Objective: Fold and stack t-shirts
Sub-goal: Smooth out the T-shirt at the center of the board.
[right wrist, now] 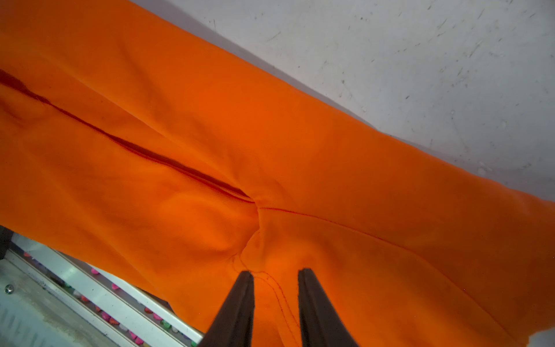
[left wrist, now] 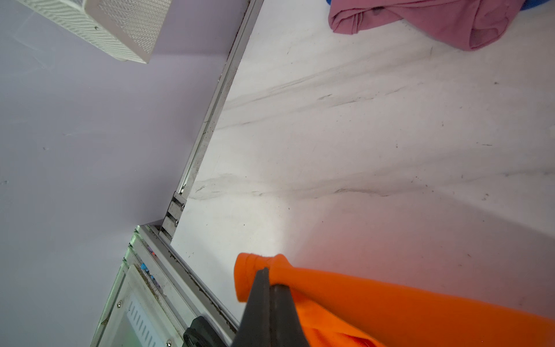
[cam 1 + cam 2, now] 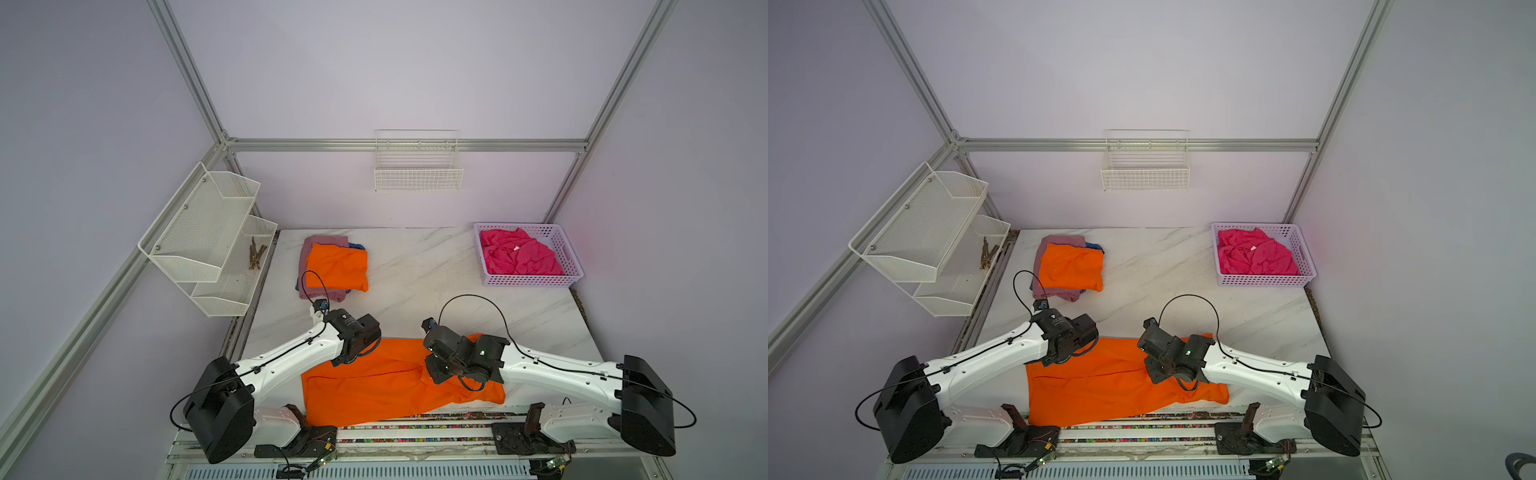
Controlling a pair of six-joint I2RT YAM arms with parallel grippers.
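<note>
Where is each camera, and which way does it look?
Both top views: high over the robot's side, looking down at the marble table; left arm and right arm show.
Left wrist: on its arm, facing the left tool, shut on the spread orange t-shirt.
Right wrist: facing the open right tool over it.
Shared by all: that t-shirt.

Under right gripper [image 1: 274, 274], spread t-shirt [image 3: 374, 390]: bright orange. Beyond left gripper [image 2: 268, 281], stack [image 3: 336, 266]: orange over mauve-pink, blue. Table [image 3: 436, 282]: white, grey-veined.
</note>
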